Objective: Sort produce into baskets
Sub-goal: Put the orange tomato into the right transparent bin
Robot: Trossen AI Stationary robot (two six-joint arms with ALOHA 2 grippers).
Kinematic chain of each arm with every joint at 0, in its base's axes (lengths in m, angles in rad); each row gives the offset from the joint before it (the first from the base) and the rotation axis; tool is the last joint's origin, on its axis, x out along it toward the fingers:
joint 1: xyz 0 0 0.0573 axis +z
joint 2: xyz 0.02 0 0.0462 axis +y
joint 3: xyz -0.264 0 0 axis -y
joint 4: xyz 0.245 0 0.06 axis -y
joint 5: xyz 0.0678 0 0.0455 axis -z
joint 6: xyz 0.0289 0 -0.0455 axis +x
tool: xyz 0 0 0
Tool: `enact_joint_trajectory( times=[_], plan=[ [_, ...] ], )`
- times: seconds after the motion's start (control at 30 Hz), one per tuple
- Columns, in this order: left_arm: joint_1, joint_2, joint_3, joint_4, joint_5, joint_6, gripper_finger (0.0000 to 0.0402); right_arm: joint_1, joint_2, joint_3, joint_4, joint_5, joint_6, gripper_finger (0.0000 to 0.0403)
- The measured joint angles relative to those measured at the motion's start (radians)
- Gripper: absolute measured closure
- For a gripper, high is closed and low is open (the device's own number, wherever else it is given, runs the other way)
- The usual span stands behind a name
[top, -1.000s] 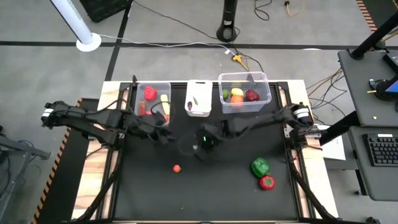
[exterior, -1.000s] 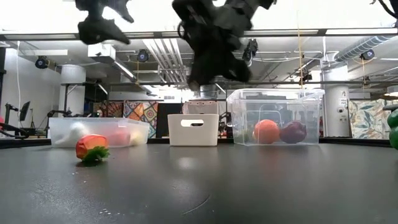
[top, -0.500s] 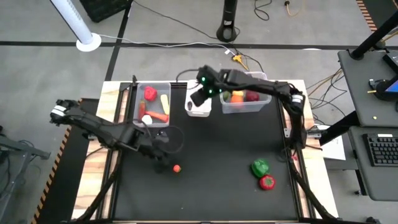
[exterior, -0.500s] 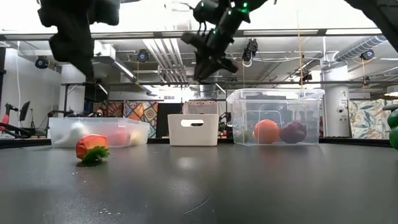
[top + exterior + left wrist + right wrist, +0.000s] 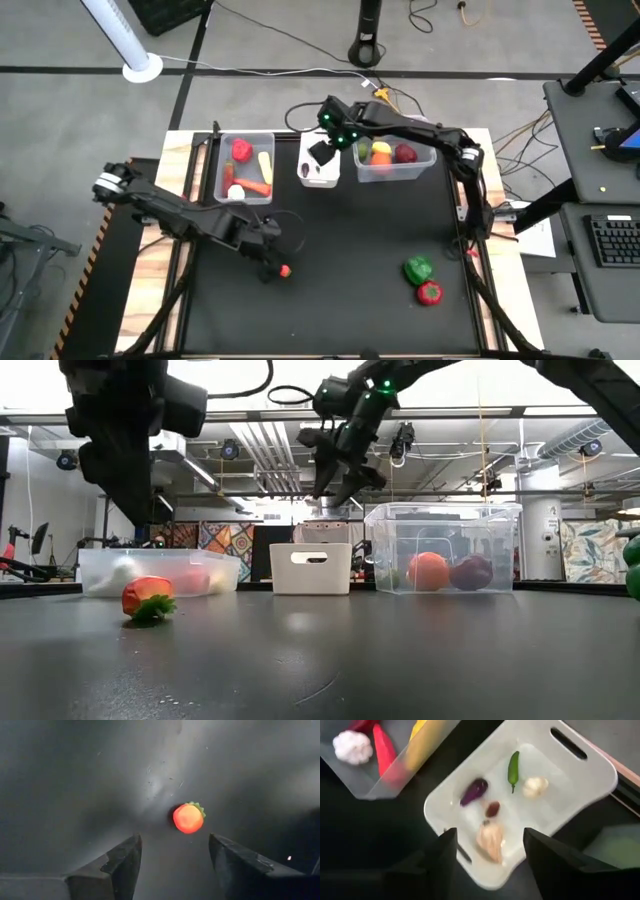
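A small red fruit with a green calyx (image 5: 284, 270) lies on the black table, left of centre; it also shows in the low view (image 5: 148, 601). My left gripper (image 5: 175, 840) is open and hangs just above it (image 5: 270, 262), with the fruit (image 5: 188, 817) ahead of the gap between its fingers. My right gripper (image 5: 489, 832) is open and empty above the small white tub (image 5: 319, 158) at the far edge. In that tub (image 5: 580, 780) lie a purple piece (image 5: 474, 791), a green chili (image 5: 513, 769), a garlic (image 5: 535, 786) and a beige piece (image 5: 490, 842).
A clear tub (image 5: 245, 165) at the far left holds a red pepper, a banana, a carrot and a garlic. A wider clear tub (image 5: 392, 150) at the far right holds an orange and a dark red piece. A green pepper (image 5: 418, 267) and a red pepper (image 5: 429, 292) lie near right.
My left gripper has gone from beside the left clear tub toward the table's near edge and down, to just above the small red fruit. My right gripper has gone from the table's middle up and toward the far edge, to above the white tub.
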Motion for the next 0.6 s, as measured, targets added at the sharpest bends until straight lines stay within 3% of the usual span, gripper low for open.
enact_joint_trajectory(
  times=[0.23,0.43,0.6],
  plan=[
    [-0.010,0.061,0.000,0.070,0.021,-0.019,0.0160,0.078,-0.107,0.000,-0.135,0.017,-0.002,0.0163],
    [-0.022,0.146,0.002,0.214,0.023,-0.025,0.0146,0.209,-0.196,-0.001,-0.209,0.098,0.053,0.0167],
    [-0.022,0.177,0.002,0.218,0.026,-0.035,0.0145,0.331,-0.258,-0.001,-0.230,0.190,0.103,0.0170]
  ],
)
